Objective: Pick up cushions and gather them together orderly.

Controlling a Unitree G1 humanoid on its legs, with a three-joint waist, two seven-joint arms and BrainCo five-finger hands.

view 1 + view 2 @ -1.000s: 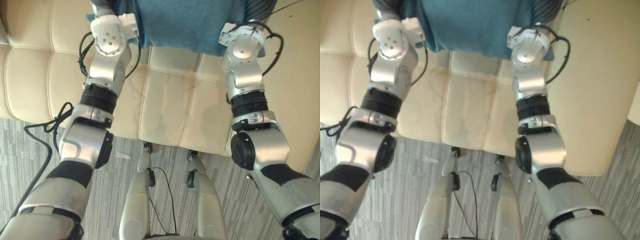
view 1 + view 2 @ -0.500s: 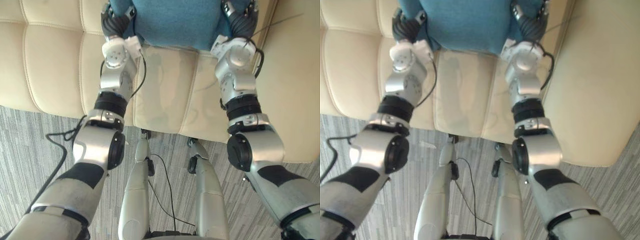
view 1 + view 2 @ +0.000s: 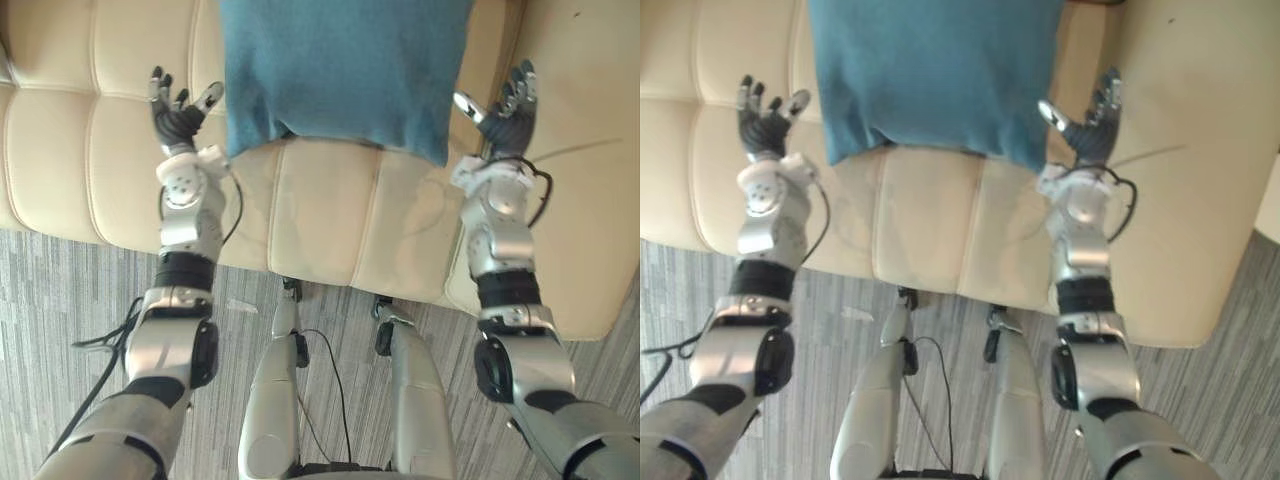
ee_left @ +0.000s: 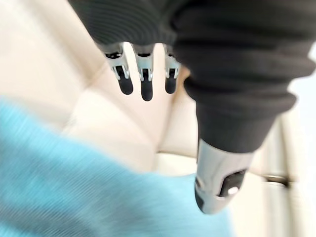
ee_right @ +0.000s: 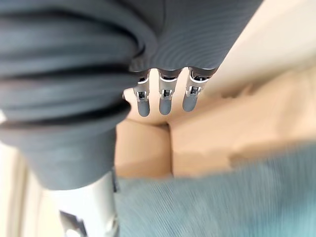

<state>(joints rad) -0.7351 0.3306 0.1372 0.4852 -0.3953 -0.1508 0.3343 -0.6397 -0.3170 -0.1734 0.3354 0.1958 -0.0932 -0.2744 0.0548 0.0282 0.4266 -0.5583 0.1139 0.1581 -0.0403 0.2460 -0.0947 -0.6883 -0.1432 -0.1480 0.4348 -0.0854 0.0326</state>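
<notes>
A blue cushion [image 3: 345, 70] lies on the cream sofa seat [image 3: 330, 215], its near edge hanging over the tufted panels. My left hand [image 3: 176, 112] is raised just to the left of the cushion, open, fingers spread and holding nothing. On the cushion's other side my right hand [image 3: 507, 112] stands open too, apart from the fabric. The left wrist view has the blue cushion [image 4: 74, 192] beside straight fingers [image 4: 143, 81]; in the right wrist view the cushion [image 5: 222, 197] lies past that hand's straight fingers [image 5: 165, 96].
The sofa's cream arm [image 3: 580, 150] rises at the right. Grey striped carpet [image 3: 60, 290] runs along the sofa's front edge. More cream seat panels [image 3: 70, 130] stretch to the left of the cushion.
Both hands have let go of the blue cushion and drawn apart to its sides with fingers spread. The cushion now rests on the seat. The camera view has also shifted.
</notes>
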